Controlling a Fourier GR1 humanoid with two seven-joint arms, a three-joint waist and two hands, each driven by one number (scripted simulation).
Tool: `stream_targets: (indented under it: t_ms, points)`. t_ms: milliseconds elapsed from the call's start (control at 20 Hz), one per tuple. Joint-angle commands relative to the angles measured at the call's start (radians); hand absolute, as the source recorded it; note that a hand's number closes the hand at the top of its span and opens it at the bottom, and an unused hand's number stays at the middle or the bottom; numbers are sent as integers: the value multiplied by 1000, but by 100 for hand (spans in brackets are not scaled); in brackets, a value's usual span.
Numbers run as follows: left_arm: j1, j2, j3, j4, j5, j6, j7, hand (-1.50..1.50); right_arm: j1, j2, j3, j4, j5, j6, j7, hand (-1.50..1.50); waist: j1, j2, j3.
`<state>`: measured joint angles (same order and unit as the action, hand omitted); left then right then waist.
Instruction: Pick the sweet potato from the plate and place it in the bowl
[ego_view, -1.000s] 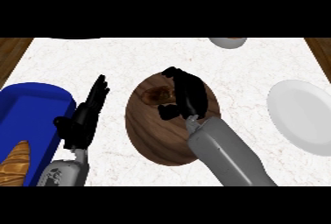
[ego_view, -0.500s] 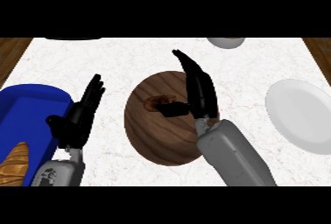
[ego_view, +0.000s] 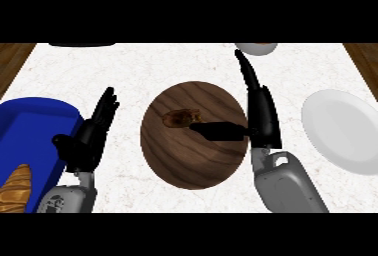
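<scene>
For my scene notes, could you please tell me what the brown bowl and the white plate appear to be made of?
The bowl looks like dark wood with a matte finish: curved grain lines cross its surface. The plate looks like glazed ceramic or perhaps plastic: plain white, smooth, softly shaded at its rim.

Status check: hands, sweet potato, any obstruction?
Both hands open: left hand, right hand. Sweet potato in wooden bowl. White plate bare. Nothing obstructing.

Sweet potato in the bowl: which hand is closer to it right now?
Right. The right hand stands open beside the sweet potato, thumb reaching toward it; the left hand rests outside the wooden bowl.
</scene>
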<state>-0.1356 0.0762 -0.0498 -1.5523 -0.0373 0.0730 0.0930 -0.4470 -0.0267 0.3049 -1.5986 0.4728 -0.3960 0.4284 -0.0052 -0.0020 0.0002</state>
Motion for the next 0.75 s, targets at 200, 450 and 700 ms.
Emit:
stream_targets:
  t_ms: [200,450,700]
  points:
    - [-40,-33,-9,23,-20,19,15,0,168,-49,-83,-136,-210,142,-133,-150,3,2,0]
    - [-2,-26,-20,-37,-33,9,37,0,290,-71,-76,-254,-249,214,-167,-150,5,1,0]
    - [-21,-23,16,75,-30,-9,-56,0,426,-103,-111,-237,-285,268,-329,-150,2,2,0]
